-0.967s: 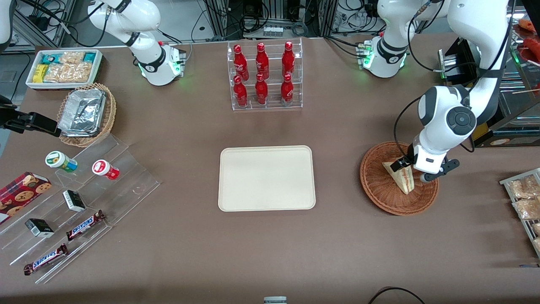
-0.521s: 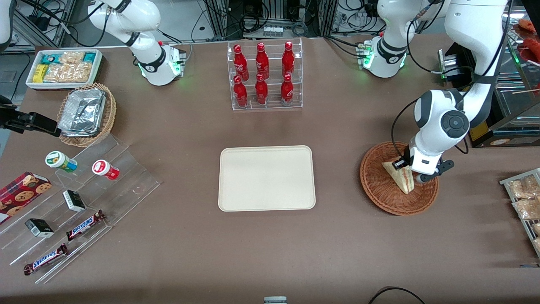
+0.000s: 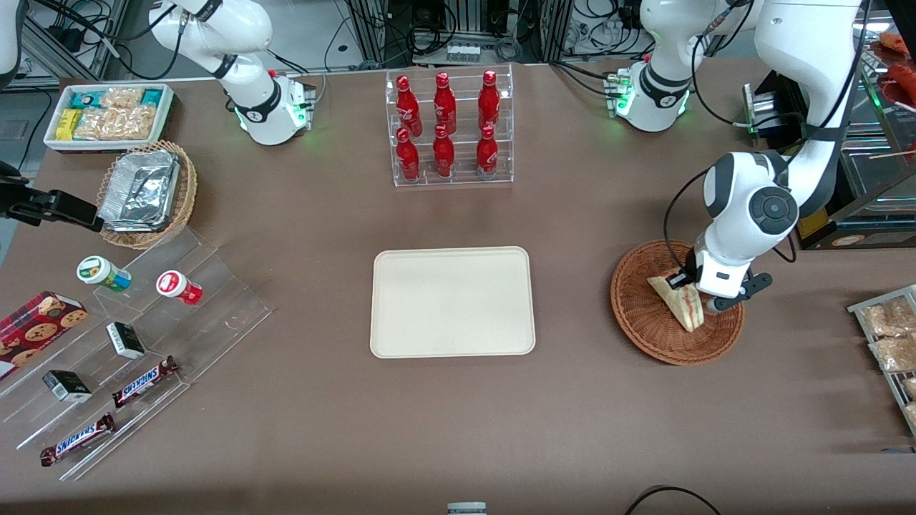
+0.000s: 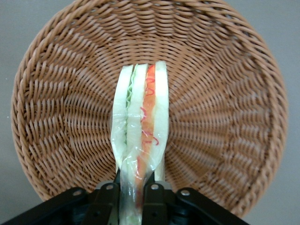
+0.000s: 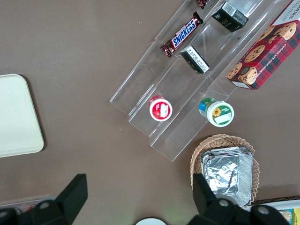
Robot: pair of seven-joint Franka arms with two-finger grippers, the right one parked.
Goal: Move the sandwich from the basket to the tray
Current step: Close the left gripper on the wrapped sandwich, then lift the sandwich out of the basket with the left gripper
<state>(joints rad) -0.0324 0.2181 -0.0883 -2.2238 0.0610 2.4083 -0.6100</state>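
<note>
The sandwich point(image 3: 680, 302), a wrapped white-bread wedge with red and green filling, lies in the reddish-brown wicker basket point(image 3: 640, 318) toward the working arm's end of the table. My left gripper point(image 3: 693, 295) is down in the basket, shut on the sandwich's end. In the left wrist view the sandwich point(image 4: 140, 126) runs out from between the black fingers point(image 4: 104, 199), which pinch its wrapped end over the basket's weave point(image 4: 225, 103). The cream tray point(image 3: 452, 301) sits empty at the table's middle, beside the basket; its corner shows in the right wrist view point(image 5: 16, 117).
A clear rack of red bottles point(image 3: 447, 129) stands farther from the front camera than the tray. Snack packets point(image 3: 887, 336) lie at the working arm's table edge. A tan basket of foil trays point(image 3: 147, 193), a white snack bin point(image 3: 107, 114) and a clear stepped display point(image 3: 136, 343) lie toward the parked arm's end.
The left arm's wrist has lowered slightly and shifted over the basket, and the fingers have closed on the sandwich's end. The sandwich has tilted a little in the basket.
</note>
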